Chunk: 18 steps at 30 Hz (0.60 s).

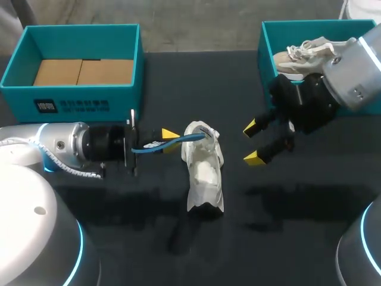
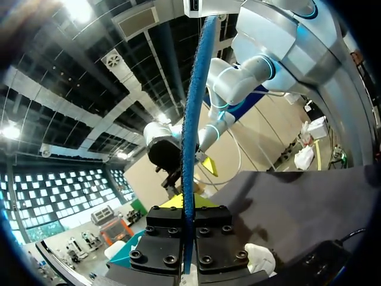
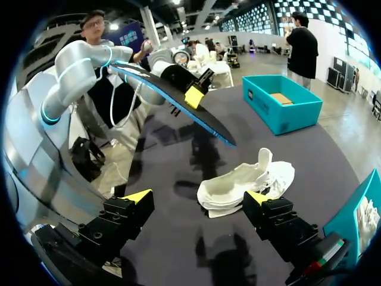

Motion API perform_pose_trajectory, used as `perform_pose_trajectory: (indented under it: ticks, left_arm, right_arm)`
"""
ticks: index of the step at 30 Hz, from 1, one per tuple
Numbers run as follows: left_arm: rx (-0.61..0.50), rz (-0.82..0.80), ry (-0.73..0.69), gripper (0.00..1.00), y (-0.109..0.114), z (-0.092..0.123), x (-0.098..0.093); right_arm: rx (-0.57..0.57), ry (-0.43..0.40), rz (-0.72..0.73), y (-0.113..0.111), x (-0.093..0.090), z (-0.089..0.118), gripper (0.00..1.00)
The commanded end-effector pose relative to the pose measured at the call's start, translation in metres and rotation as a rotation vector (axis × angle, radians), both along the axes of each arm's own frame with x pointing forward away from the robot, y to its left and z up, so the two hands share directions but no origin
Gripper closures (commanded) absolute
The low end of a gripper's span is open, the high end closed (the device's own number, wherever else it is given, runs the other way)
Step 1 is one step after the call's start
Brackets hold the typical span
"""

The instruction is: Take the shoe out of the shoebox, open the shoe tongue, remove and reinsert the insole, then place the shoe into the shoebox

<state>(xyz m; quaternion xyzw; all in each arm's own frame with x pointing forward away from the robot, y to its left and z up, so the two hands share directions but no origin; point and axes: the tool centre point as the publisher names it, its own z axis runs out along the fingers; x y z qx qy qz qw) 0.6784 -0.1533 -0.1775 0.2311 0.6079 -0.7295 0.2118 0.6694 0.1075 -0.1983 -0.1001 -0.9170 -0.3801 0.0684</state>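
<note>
The insole (image 1: 178, 140) is out and in the air, a thin blue strip pinched edge-on in the left claw (image 1: 164, 142), which is clenched on its rear part. Its free tip reaches out well above the shoe (image 1: 205, 170). From the right wrist it reads as clear of the opening, not yet seated. I judge the insole light and floppy, bending easily. A grip well back gives reach, but the tip may buckle on the way in.

The shoe itself lies on the tabletop (image 1: 297, 202), a white soft-sided sneaker slumped a bit on its side, with its opening towards the insole. It looks light and likely to slide or tip if pushed (nothing is pinning it down). The firmer sole or the heel counter would be the places to take hold, since the upper and tongue would simply crumple.

The right claw (image 1: 253, 143) hangs released, fingers spread wide, well above the table, off to the right arm's side of the shoe and touching nothing. It would have to come down to steady the shoe for the reinsertion.

On to the containers. Well beyond the shoe on the left arm's side sits a teal shoebox (image 1: 71, 98), lid off, with only a flat cardboard liner (image 1: 83, 71) in it. Beyond the shoe on the right arm's side is the other shoebox (image 1: 265, 44), also open, holding a second white sneaker (image 1: 303, 53) partly hidden behind the right arm.
</note>
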Motion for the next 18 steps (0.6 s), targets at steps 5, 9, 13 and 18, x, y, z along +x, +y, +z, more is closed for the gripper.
perform_pose_trajectory:
  ticks: [5,9,13,18]
  left_arm:
    - [-0.004,-0.003,0.011,1.0,-0.004,0.001,-0.005]
    - [-0.005,0.002,0.046,1.0,-0.005,-0.005,-0.008]
    - [0.001,0.007,0.071,1.0,-0.007,-0.018,-0.009]
    - [0.011,0.011,0.085,1.0,-0.008,-0.032,-0.009]
  right_arm:
    - [-0.055,-0.187,0.03,-0.008,0.005,-0.009,0.0]
    - [-0.082,-0.22,0.061,-0.01,0.012,-0.02,0.0]
    - [-0.093,-0.249,0.084,-0.011,0.019,-0.033,0.0]
    - [-0.074,-0.264,0.11,-0.009,0.025,-0.05,0.0]
